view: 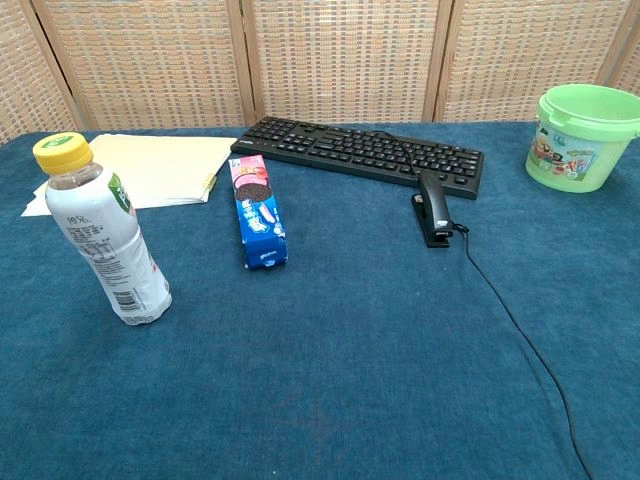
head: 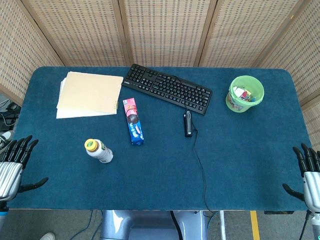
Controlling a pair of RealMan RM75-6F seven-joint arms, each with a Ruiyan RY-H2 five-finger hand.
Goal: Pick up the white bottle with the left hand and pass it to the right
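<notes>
Head view is showing the blue-covered counter [head: 240,165] from above, with the left hand [head: 14,165] hovering at the near left edge and the right hand [head: 307,175] hovering at the near right edge. Both hands are holding nothing, their dark fingers spreading wide and pointing away from the robot, thumbs jutting inward over the counter's edge.

The white bottle [head: 99,151] with its yellow cap is standing upright on the near left part of the counter, near the left hand but not touching it, and well apart from the right hand. Just beyond and to its right, a blue and pink cookie pack [head: 133,121] is lying flat, its long side running away from the robot. A stack of cream paper folders [head: 89,93] is lying at the far left. A black keyboard [head: 167,88] is sitting slanted at the far middle, and a black stapler [head: 188,123] is lying just in front of its right end, beside a thin black cable [head: 202,170] that is trailing toward the near edge. A green bucket [head: 244,93] holding small items is standing at the far right.

Chest view is showing the bottle [view: 103,243] close at the left, upright, with its printed label facing the camera, and the cookie pack [view: 258,211] lying to its right; neither hand is appearing there.
</notes>
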